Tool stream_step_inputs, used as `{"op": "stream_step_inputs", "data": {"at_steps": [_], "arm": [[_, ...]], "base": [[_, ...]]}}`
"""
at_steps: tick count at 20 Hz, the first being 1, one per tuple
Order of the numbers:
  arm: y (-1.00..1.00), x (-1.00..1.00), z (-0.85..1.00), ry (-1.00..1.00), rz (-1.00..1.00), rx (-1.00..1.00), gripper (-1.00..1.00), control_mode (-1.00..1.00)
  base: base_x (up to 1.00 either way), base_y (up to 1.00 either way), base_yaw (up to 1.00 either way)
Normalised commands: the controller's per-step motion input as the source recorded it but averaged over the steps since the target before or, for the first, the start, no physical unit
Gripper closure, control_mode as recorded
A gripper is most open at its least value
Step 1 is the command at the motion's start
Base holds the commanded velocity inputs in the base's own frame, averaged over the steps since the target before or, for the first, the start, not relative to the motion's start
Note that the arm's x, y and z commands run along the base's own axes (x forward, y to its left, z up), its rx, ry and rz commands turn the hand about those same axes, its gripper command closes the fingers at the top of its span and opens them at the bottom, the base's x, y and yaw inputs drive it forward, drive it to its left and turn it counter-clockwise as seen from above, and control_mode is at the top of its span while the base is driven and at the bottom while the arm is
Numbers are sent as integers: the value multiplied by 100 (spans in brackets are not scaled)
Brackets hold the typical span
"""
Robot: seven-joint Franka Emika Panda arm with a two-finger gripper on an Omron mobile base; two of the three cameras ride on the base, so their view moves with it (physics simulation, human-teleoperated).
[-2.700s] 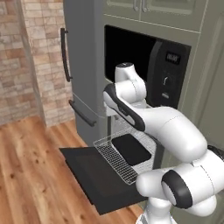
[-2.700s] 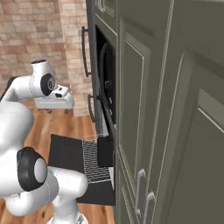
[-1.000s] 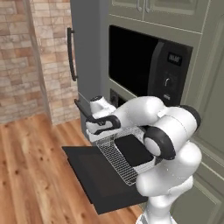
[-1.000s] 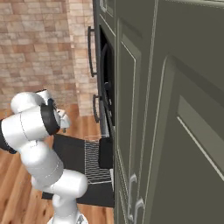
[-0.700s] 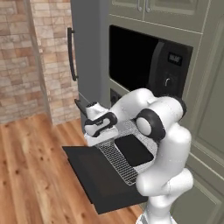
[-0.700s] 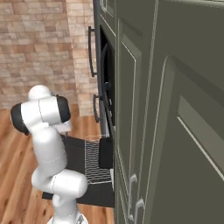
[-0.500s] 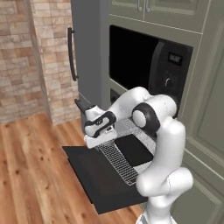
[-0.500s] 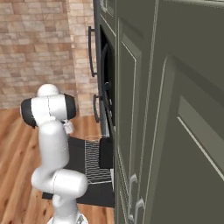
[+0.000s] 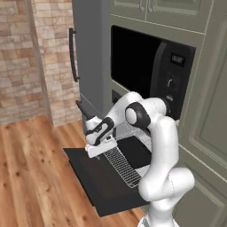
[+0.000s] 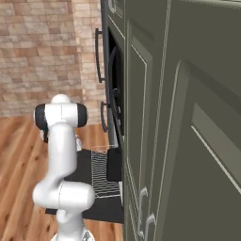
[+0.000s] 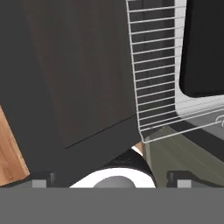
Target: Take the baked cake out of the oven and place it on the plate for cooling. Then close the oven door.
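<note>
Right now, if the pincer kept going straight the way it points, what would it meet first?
Probably the open oven door: the pincer points down at its dark inner panel, beside the pulled-out wire rack. Depth is hard to judge.

I'm looking at my white Franka arm, glossy and rounded throughout.

Its links are showing as smooth white tubes, bulging at the shoulder and elbow, with dark grey-black rings capping each joint. The end effector [image 9: 101, 142] is wearing a white boxy housing with a black band behind it, and two small dark finger tips are poking out.
</note>
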Motion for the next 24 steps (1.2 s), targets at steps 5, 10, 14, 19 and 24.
{"op": "stream_step_inputs", "data": {"at_steps": [5, 10, 14, 19, 24], "arm": [[-28, 0, -59, -1, 0, 0, -100, -100], [-27, 1, -58, 0, 0, 4, -100, -100], [-5, 0, -48, 0, 0, 6, -100, -100], [0, 0, -35, 0, 0, 8, -100, -100], [0, 3, -34, -3, 0, 5, -100, -100]], "base": [[0, 0, 0], [0, 0, 0], [0, 0, 0], [0, 0, 0], [0, 0, 0]]}}
